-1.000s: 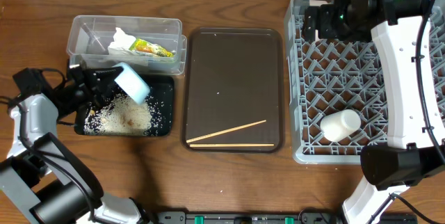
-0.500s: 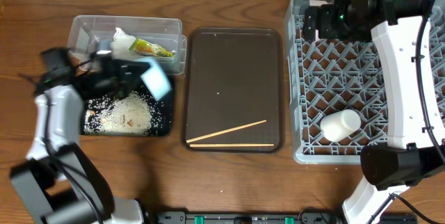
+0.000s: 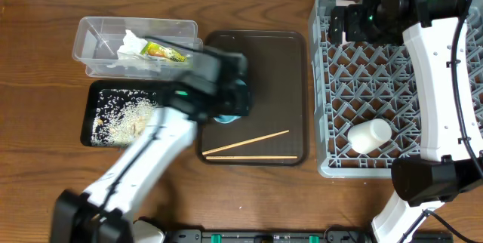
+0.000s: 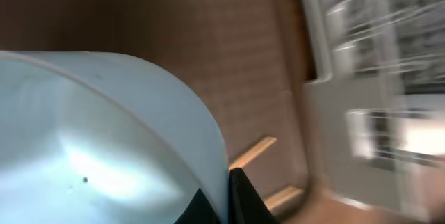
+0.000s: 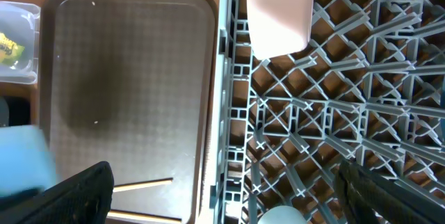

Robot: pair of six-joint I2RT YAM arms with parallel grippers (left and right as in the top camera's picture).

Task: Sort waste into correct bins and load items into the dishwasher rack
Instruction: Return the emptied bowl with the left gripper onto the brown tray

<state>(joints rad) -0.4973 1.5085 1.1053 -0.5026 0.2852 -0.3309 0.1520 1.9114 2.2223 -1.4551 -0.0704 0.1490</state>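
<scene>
Waste sits at the far left: a clear plastic tub holds a crumpled white napkin and a yellow-green wrapper. Just near of it, a shallow black tray carries a scatter of white rice. The left gripper, blurred in the overhead view, hangs over the left part of the brown serving tray, clamped on the light-blue bowl. The left wrist view shows what the overhead cannot: a dark finger pressed at the bowl's smooth rim, with the pale, glossy curved wall filling the picture. Two thin wooden chopsticks lie on the serving tray's near part. One runs left to right along the near edge; the other slants from near-left to far-right. The grey lattice rack fills the right. A white cup lies on its side in the rack's near part, its long axis roughly left to right. The right gripper hovers over the rack's far left corner, fingers spread wide and empty. Only the right wrist view shows a small white bowl standing on edge among the pegs there.
</scene>
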